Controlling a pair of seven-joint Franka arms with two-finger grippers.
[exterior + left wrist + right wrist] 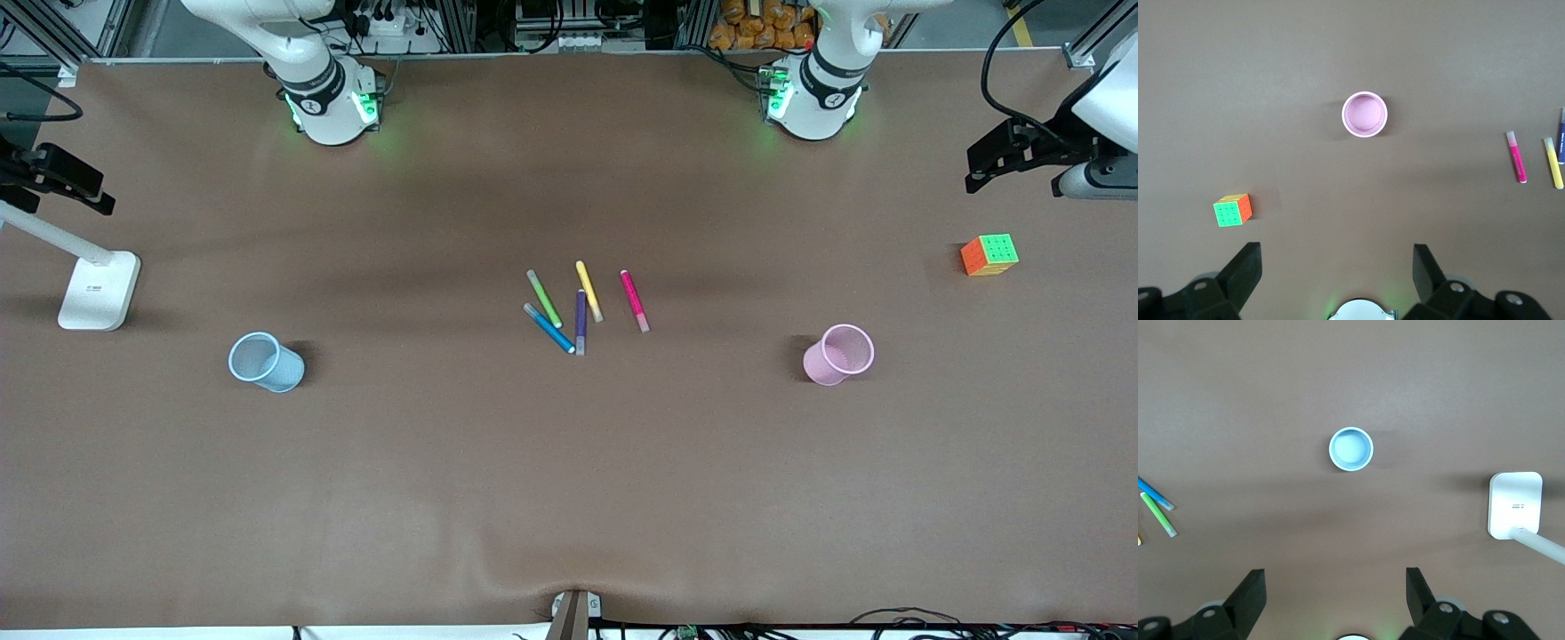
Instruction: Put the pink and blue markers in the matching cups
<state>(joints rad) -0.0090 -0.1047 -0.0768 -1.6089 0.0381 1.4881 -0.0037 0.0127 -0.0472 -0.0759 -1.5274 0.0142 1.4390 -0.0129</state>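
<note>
The pink marker point(634, 300) and the blue marker point(548, 328) lie flat in a loose cluster at the middle of the table. The pale pink cup point(839, 354) stands upright toward the left arm's end, the pale blue cup point(265, 361) toward the right arm's end. My left gripper point(1336, 260) is open and empty, high over the table near its own base; its view shows the pink cup point(1365, 115) and the pink marker point(1516, 157). My right gripper point(1335, 581) is open and empty, high near its base; its view shows the blue cup point(1351, 449) and the blue marker point(1155, 493).
A green marker point(544, 299), a yellow marker point(589, 291) and a dark purple marker point(581, 322) lie in the same cluster. A colour cube point(989, 254) sits past the pink cup. A white stand base point(100, 289) sits at the right arm's end.
</note>
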